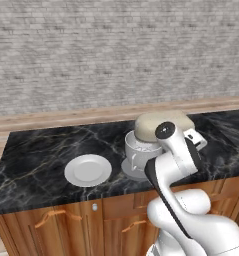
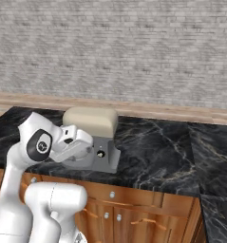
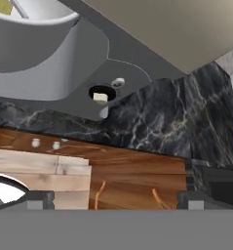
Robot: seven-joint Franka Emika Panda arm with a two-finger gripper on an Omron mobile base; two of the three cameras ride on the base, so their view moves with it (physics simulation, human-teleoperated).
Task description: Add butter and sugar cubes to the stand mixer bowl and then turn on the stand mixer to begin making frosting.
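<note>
While jaws gape, empty | stand mixer (image 1: pixel 163 125) head lies level, lengthwise along counter (image 1: pixel 41 150)

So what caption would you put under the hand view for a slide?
Open end effector facing the stand mixer neck, its bowl alongside, above the marble counter.

Kitchen: black marble counter (image 1: pixel 41 150) w/ wood cabinets (image 1: pixel 66 225), brick wall (image 1: pixel 116 50), stand mixer (image 2: pixel 91 123)

White arm bent forward, gripper (image 3: pixel 115 197) wide open, empty.
</note>
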